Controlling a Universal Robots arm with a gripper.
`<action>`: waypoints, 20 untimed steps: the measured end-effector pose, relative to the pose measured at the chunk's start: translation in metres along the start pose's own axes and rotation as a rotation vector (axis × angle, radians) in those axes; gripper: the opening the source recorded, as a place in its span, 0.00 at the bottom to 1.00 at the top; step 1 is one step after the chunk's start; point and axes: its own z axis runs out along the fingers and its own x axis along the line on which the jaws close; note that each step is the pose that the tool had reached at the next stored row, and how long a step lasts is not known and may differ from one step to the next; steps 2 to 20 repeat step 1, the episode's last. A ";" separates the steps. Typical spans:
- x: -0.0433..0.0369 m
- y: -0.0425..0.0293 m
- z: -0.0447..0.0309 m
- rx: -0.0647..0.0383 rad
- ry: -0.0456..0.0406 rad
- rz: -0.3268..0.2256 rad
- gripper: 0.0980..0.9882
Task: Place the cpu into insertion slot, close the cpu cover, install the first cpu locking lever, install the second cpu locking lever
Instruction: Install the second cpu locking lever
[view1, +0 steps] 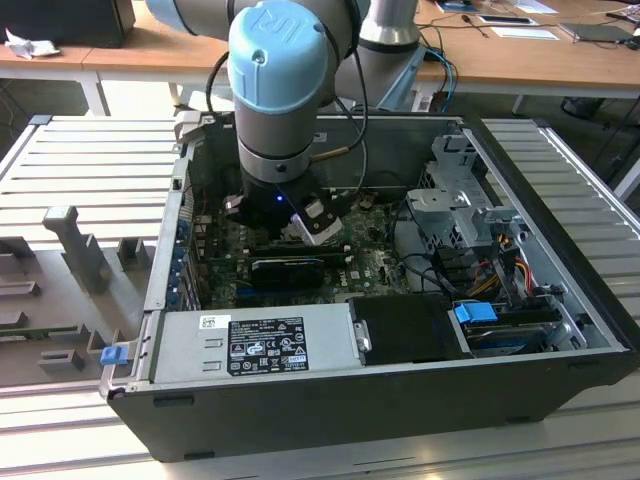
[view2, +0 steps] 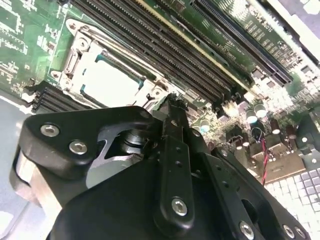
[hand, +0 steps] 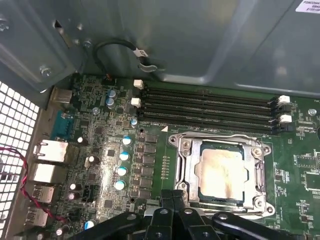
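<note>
The cpu (hand: 222, 172), with its pale silvery-beige top, lies flat in the insertion slot (hand: 220, 145) of the green motherboard. The silvery cpu cover (hand: 184, 167) lies down around it, and the chip shows through its window. My gripper (hand: 173, 197) hovers just off one edge of the socket, its black fingers pressed together with nothing between them. The second wrist view shows the same chip (view2: 107, 82) and cover (view2: 75, 57) beyond the gripper (view2: 172, 102). I cannot tell how the locking levers stand. In the exterior view the arm reaches down into the open computer case, with the gripper (view1: 285, 232) over the board.
Long black memory slots (hand: 210, 107) run beside the socket. Blue-topped capacitors (hand: 122, 170) and rear ports (hand: 47, 150) stand on its other side, with a red and black wire (hand: 20, 185) by the perforated wall. The power supply (view1: 260, 345), drive cage (view1: 465, 200) and cables crowd the case.
</note>
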 end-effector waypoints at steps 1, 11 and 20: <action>0.0000 0.0000 -0.0001 0.000 0.0001 0.000 0.01; 0.0000 0.0000 -0.0001 0.000 0.0001 0.000 0.01; 0.0000 0.0000 -0.0001 0.000 0.0001 0.000 0.01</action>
